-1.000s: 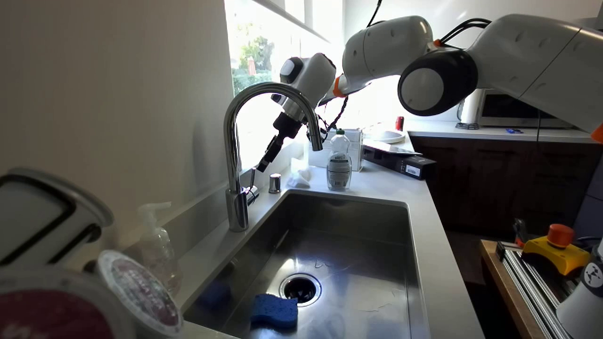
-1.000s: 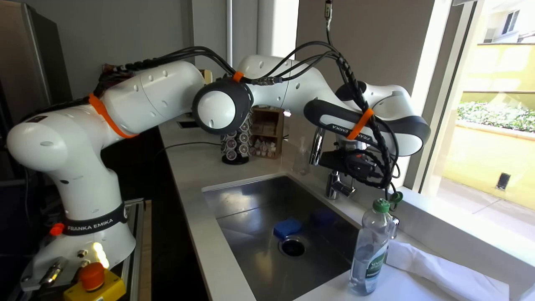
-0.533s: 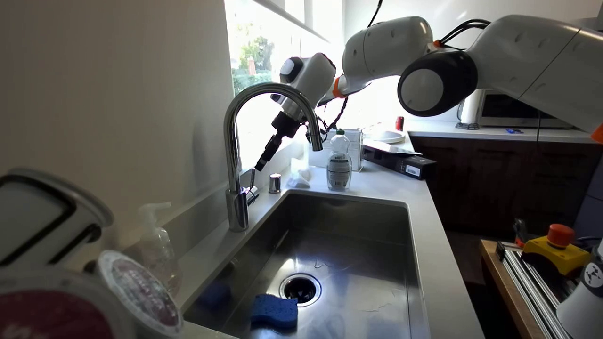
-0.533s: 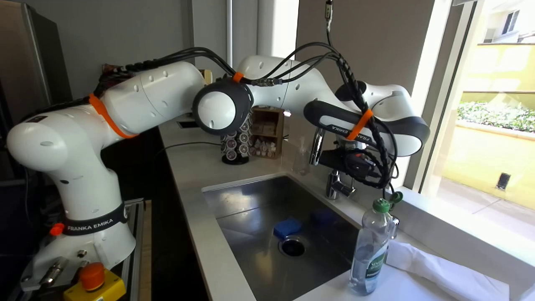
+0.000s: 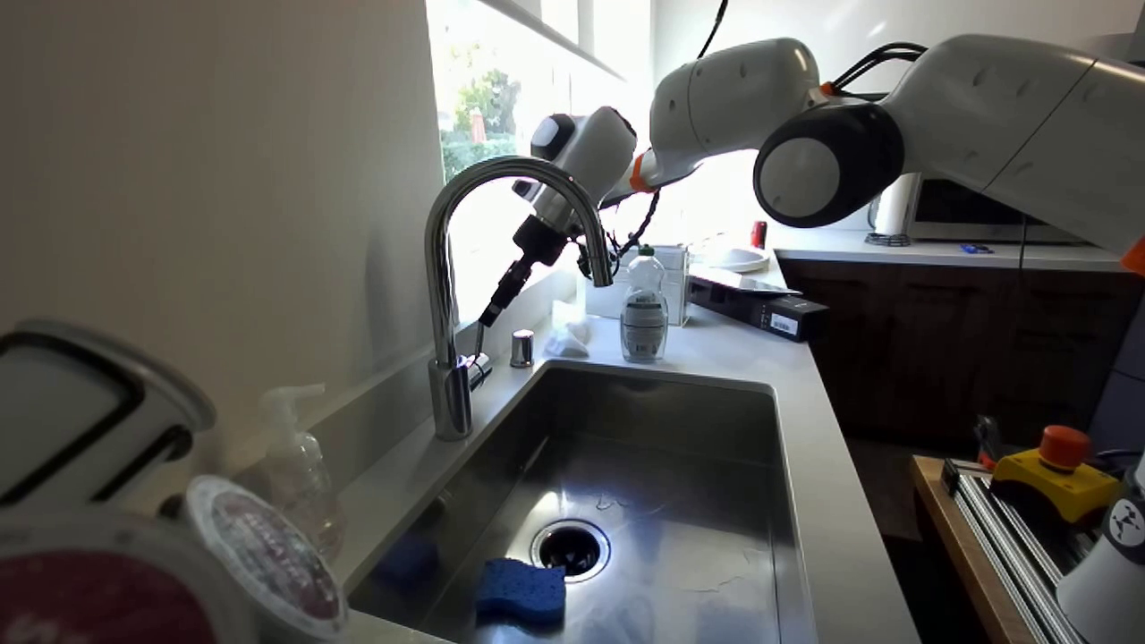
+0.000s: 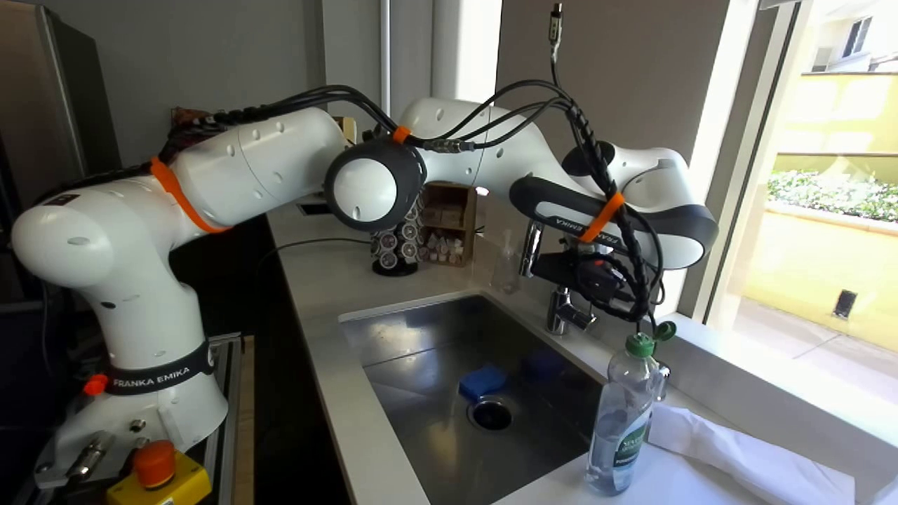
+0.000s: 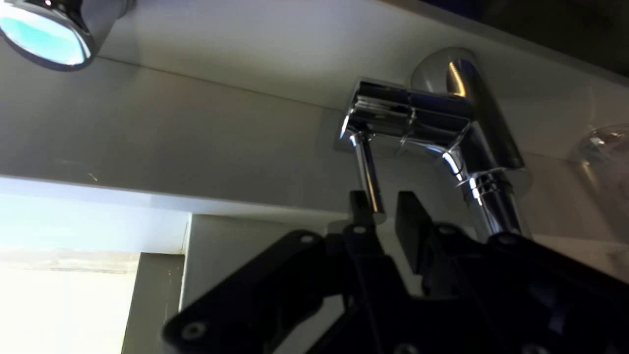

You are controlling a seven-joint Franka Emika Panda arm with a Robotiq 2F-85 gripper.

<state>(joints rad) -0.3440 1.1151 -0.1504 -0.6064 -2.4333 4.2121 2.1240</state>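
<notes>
- Running through both exterior views, a long pale surface [image 5: 836, 501].
- Over that surface, a white robot arm [image 6: 463, 165], arched high and bent downward at the wrist.
- Set into the surface, a rectangular steel sink [image 5: 671, 402], with a round drain [image 5: 571, 550] in the floor of it.
- Beside one long edge of the sink, a tall chrome faucet [image 5: 441, 295], hooked at the top.
- Beyond the sink in an exterior view, a wooden rack [image 6: 447, 224], and next to it a pod stand [image 6: 396, 249].
- Upright near a sink corner, a clear dish soap bottle [image 6: 617, 428], green cap flipped open.
- Past the faucet from that bottle, a clear pump dispenser [image 5: 302, 474].
- Slanting down at the faucet's side, a black claw [image 7: 383, 199], with fingers [image 7: 409, 221] apart and only a narrow gap between.
- Flat in the sink, just beside the drain, a blue sponge [image 5: 521, 590].
- Between faucet and bottle, a short chrome cylinder [image 5: 521, 348], upright.
- Nearest to the claw, a slim lever [image 7: 366, 164], jutting up from the faucet's side, free end at the gap between the fingertips and closer to one finger. Cannot tell whether touching.
</notes>
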